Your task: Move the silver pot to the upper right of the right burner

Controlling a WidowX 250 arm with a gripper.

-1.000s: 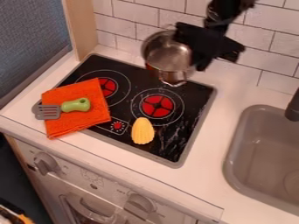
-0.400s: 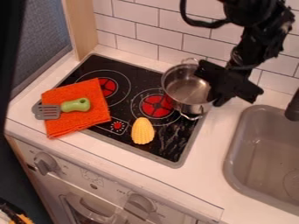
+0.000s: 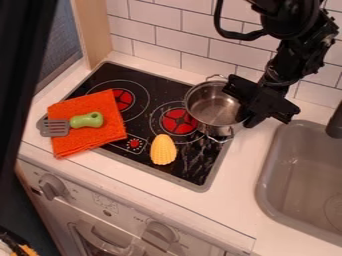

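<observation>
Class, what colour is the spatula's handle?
The handle is light green, seen best in the camera view.

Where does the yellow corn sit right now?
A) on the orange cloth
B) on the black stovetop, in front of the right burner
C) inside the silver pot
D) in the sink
B: the yellow corn lies on the black stovetop, just in front of the right burner's red centre.

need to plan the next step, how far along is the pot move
Done, it seems: the pot is up and right of the right burner, overlapping its ring in view. In hand: the gripper is at the pot's right rim. Left: likely settling it, if not yet down, and backing away.
</observation>
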